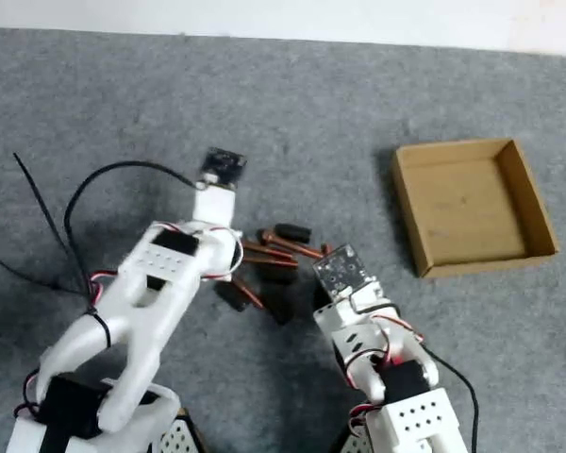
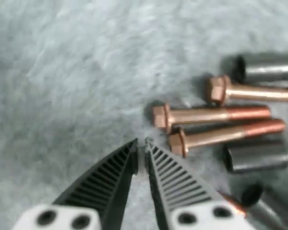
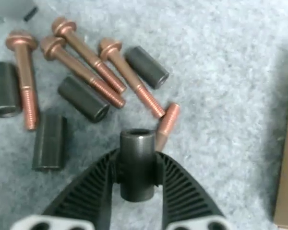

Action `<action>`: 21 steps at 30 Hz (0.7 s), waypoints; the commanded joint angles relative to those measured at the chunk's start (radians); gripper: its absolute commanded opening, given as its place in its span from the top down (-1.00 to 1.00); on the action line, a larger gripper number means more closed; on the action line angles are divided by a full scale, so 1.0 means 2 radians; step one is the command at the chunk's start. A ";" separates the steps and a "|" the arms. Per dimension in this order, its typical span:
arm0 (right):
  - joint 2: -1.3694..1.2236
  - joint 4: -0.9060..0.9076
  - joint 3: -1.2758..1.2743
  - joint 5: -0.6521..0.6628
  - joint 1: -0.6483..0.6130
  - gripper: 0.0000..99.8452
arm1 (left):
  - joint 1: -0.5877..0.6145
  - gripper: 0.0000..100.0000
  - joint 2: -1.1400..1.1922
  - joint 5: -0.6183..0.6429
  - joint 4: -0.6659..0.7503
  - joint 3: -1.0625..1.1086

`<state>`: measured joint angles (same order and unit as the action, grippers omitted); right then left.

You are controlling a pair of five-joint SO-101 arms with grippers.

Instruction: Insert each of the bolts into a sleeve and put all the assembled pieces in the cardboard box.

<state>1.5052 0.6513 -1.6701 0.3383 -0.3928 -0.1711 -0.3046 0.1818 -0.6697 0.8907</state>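
Right gripper [image 3: 137,159]: clamped on one dark sleeve [image 3: 137,184], jaws part open around it, just left of the cardboard box [image 1: 462,203].
Left gripper [image 2: 140,143]: jaws all but together, holding nothing, farther left of the box.
Bolts [image 3: 81,72]: copper, loose on the grey carpet [image 1: 358,104], left of the box.
Other sleeves [image 3: 84,98]: lying among the bolts.

My left arm [image 1: 146,293] and right arm [image 1: 410,415] are white shells with black motors [image 1: 66,401], red-and-white wires [image 1: 228,247] at the joints and black cables [image 1: 75,203] at centre left. My left tool [image 2: 141,145] and right tool [image 3: 137,158] have black ribbed triangular fingers [image 2: 175,179], white bases and dark screw holes [image 2: 48,218].
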 commanded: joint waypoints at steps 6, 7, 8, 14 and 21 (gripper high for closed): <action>0.010 -0.007 0.000 -0.004 0.010 0.99 | -0.018 0.71 -0.002 0.176 0.008 -0.003; 0.010 -0.007 0.000 -0.004 0.013 0.99 | -0.030 0.72 -0.002 0.175 0.008 -0.003; 0.010 -0.007 0.000 -0.004 0.015 0.99 | -0.044 0.74 -0.002 0.176 0.008 -0.003; 0.010 -0.007 0.000 -0.003 0.015 0.99 | -0.066 0.77 -0.002 0.190 0.010 0.002; 0.010 -0.007 0.000 -0.003 0.015 0.99 | -0.024 0.60 -0.001 0.302 0.052 0.026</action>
<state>1.5098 0.6513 -1.6701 0.3383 -0.3728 -0.2217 -0.3046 0.7511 -0.6114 0.9260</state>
